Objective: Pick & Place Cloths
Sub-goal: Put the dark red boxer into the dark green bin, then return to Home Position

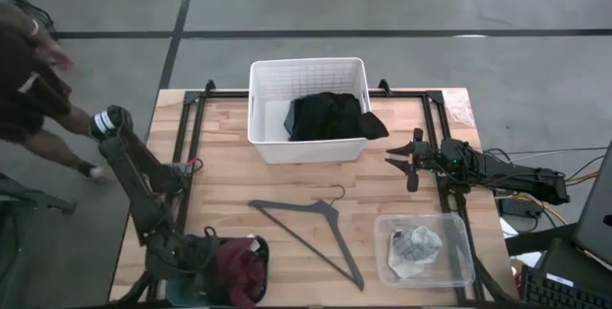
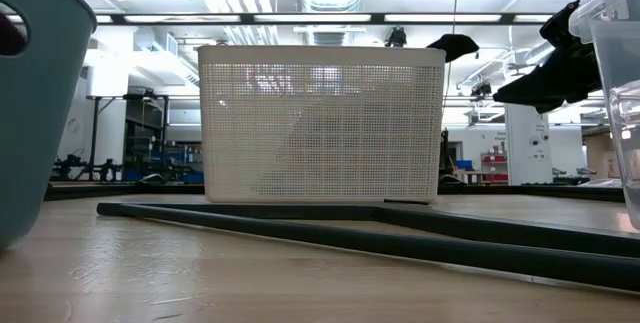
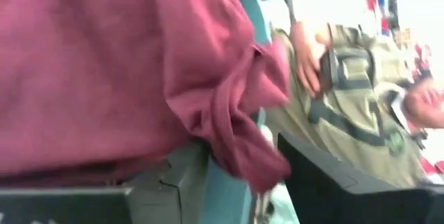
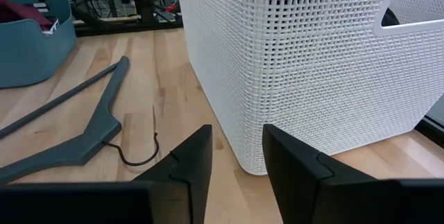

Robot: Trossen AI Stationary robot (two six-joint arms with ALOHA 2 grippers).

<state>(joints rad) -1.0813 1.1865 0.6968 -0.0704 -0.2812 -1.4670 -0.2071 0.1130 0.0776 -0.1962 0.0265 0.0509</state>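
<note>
Left gripper (image 1: 206, 252) is parked at the teal bin (image 1: 251, 247) over the maroon cloth (image 1: 239, 269); its grip can't be told. Right gripper (image 4: 236, 158) is held slightly open and empty beside the basket (image 1: 263, 84), where the black cloth (image 1: 330, 116) is already dropped.

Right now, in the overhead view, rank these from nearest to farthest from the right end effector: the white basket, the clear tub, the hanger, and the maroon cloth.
Measured from the right end effector, at the table's right side:
1. White basket, just to its left, at the far edge.
2. Clear tub, near the front right corner.
3. Hanger, middle of the table, toward the front.
4. Maroon cloth, front left corner.
</note>
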